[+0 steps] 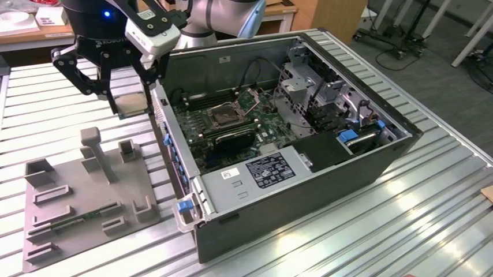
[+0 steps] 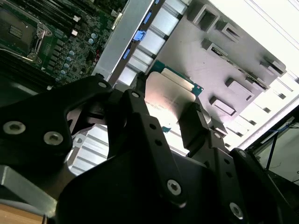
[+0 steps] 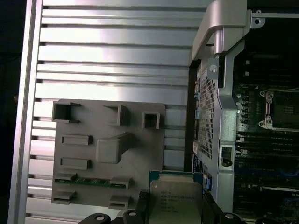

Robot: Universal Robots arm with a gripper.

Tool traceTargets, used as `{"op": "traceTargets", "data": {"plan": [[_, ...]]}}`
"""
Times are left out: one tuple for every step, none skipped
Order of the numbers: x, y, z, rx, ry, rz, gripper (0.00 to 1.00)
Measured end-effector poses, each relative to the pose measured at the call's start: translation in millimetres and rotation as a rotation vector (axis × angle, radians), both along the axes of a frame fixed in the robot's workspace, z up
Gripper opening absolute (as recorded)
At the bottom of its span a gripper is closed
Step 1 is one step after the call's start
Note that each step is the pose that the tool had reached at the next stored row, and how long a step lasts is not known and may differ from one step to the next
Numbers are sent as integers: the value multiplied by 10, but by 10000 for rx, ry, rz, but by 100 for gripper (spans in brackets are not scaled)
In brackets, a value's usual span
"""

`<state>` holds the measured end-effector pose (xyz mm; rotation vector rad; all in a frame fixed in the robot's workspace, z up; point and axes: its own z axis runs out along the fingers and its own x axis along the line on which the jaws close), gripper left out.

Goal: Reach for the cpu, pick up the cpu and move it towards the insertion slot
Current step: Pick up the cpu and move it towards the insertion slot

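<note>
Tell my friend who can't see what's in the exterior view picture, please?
A black robot gripper holds the cpu, a small pale square chip, in the air above a slatted metal table. Below it sits a grey plastic fixture. On the exterior view's right lies an open computer case, its green board carrying the insertion slot, a shiny metal frame.

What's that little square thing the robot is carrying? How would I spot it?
Start at the open computer case, then look to the exterior view's left, above the grey plastic fixture. There the black end effector hangs, shut on the cpu. It is a thin square chip with a pale metallic face and a green edge, unlike the chunky grey blocks below.
</note>
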<state>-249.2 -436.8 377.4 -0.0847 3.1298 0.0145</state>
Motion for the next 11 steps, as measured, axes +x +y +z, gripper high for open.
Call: {"op": "traceTargets", "data": {"plan": [[7, 0, 0, 0, 0, 1, 54], [14, 0, 0, 0, 0, 1, 54], [19, 0, 0, 0, 0, 1, 54], [22, 0, 0, 0, 0, 1, 54], [22, 0, 0, 0, 0, 0, 54], [25, 0, 0, 0, 0, 0, 54], [28, 0, 0, 0, 0, 1, 54], [28, 0, 0, 0, 0, 1, 54], [28, 0, 0, 0, 0, 0, 54], [28, 0, 0, 0, 0, 1, 54], [29, 0, 0, 0, 0, 1, 54]]}}
